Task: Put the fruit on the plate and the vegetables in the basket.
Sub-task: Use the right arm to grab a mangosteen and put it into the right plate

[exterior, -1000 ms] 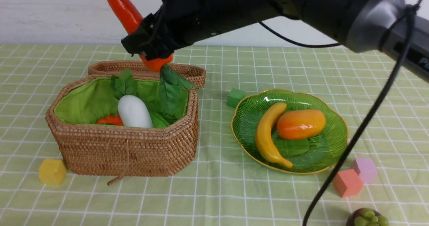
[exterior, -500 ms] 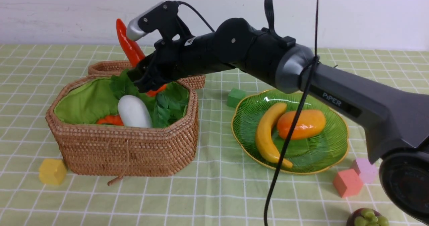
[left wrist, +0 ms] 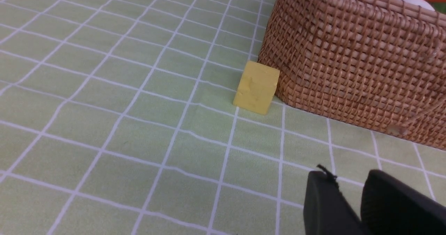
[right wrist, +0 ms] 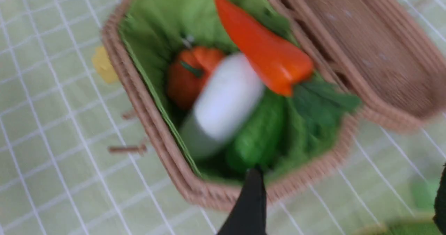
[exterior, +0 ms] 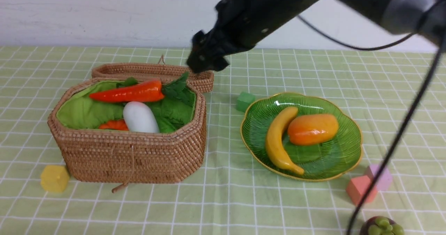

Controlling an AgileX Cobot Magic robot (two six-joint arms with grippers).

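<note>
The wicker basket holds the white radish, a small orange-red piece and the red-orange chili, which lies across the top. The right wrist view also shows the green gourd inside. My right gripper hangs open and empty above the basket's back right corner, fingers wide apart. The green plate carries the banana and mango. The mangosteen sits on the cloth at the front right. My left gripper shows a narrow gap, empty, low near the basket's front left.
The basket's lid lies open behind it. Foam cubes stand around: yellow by the basket's front left corner, green between basket and plate, red and purple right of the plate. The right arm's cable hangs across the front right.
My right gripper has opened and let go of the chili, which now lies in the basket. The right arm has swung to the right, still near the basket.
</note>
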